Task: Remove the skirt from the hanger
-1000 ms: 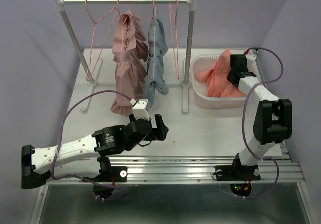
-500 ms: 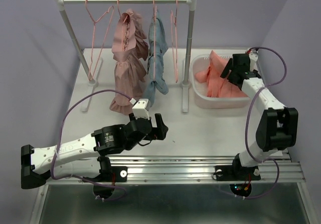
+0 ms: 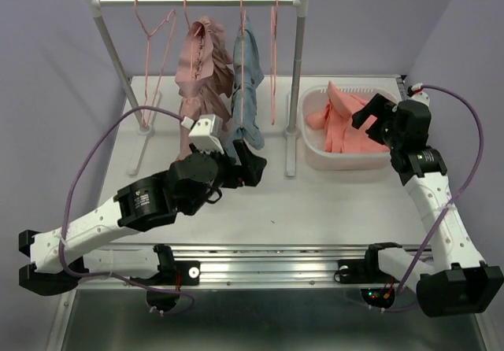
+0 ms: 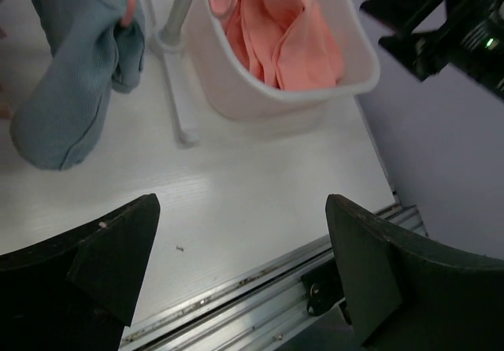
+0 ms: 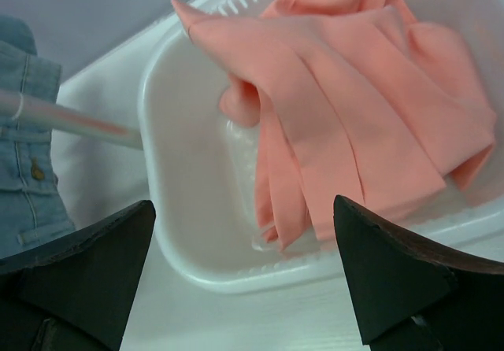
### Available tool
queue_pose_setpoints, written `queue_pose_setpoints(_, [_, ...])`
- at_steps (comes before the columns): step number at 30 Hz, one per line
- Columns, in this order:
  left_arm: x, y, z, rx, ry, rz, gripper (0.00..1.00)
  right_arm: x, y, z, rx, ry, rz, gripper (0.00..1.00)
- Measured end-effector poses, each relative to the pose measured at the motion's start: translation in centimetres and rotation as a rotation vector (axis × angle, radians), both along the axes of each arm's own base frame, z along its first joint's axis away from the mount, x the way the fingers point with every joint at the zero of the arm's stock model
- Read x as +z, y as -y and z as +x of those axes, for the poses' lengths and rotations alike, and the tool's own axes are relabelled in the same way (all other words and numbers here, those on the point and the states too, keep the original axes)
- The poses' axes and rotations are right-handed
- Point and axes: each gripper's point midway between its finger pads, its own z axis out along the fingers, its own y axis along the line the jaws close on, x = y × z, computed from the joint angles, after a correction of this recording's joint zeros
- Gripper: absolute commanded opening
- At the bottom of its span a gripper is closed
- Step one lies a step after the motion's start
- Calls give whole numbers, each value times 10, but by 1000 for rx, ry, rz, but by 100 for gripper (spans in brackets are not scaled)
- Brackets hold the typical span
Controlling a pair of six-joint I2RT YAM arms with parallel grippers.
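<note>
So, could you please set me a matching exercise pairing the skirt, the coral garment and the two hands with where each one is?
1 skirt
2 coral garment
3 left hand
4 right hand

A lying in the white basket
B open, facing the basket
C hanging from the rail
D open, near the blue-grey garment

Pairs: 1-C, 2-A, 3-D, 4-B

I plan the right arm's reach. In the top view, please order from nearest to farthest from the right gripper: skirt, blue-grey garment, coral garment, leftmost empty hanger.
1. The coral garment, in the basket beside the right gripper.
2. The blue-grey garment, hanging beyond the rack's right post.
3. The skirt, hanging just left of it.
4. The leftmost empty hanger, near the rail's left end.
</note>
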Motion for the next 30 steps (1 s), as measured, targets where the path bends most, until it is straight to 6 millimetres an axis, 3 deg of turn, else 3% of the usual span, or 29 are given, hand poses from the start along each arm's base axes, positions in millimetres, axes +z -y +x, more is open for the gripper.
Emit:
queue_pose_setpoints(3, [38, -6, 32, 81, 52, -13, 99, -11, -10, -19, 57, -15, 23, 100])
queue_pose_setpoints(7, [68, -16, 94, 216, 104, 28, 99, 9, -21, -39, 127, 46, 39, 100])
queue_pose_setpoints(12, [67, -3, 151, 227, 135, 144, 99, 34, -31, -58, 197, 131, 45, 100])
queue_pose_setpoints(17, [55, -8, 200, 237, 138, 232, 99, 31, -38, -61, 244, 119, 49, 100])
queue_pose_setpoints(21, [74, -9, 234, 268, 179, 239, 98, 24, -38, -63, 249, 95, 42, 100])
queue_pose_setpoints(27, [103, 0, 268, 284, 245, 239, 81, 22, -39, -69, 265, 93, 32, 100])
queue_pose_setpoints(30, [101, -1, 280, 292, 249, 258, 67, 22, -39, -70, 266, 94, 27, 100])
